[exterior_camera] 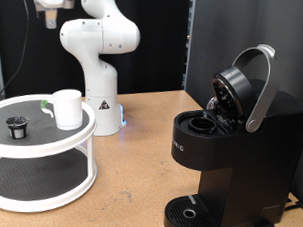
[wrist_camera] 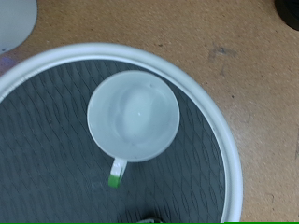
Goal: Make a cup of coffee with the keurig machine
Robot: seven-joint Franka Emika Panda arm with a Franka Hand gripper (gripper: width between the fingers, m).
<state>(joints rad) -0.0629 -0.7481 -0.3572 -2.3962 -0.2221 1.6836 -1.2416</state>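
The white cup point(exterior_camera: 67, 108) stands upright on the top shelf of a round white two-tier stand point(exterior_camera: 49, 195) at the exterior view's left. A small dark coffee pod point(exterior_camera: 16, 126) lies on the same shelf beside it. The black keurig machine point(exterior_camera: 225, 156) stands at the right with its lid point(exterior_camera: 237, 87) raised and its pod chamber showing. My gripper point(exterior_camera: 51, 15) hangs high above the stand at the top left, partly cut off by the frame's edge. The wrist view looks straight down into the empty cup point(wrist_camera: 134, 117), handle point(wrist_camera: 117, 173) to one side; my fingers do not show there.
The robot's white base point(exterior_camera: 102, 107) stands just behind the stand on the wooden table point(exterior_camera: 139, 183). The stand's white rim point(wrist_camera: 220, 140) and dark mesh shelf point(wrist_camera: 47, 149) fill most of the wrist view. A dark curtain hangs behind the table.
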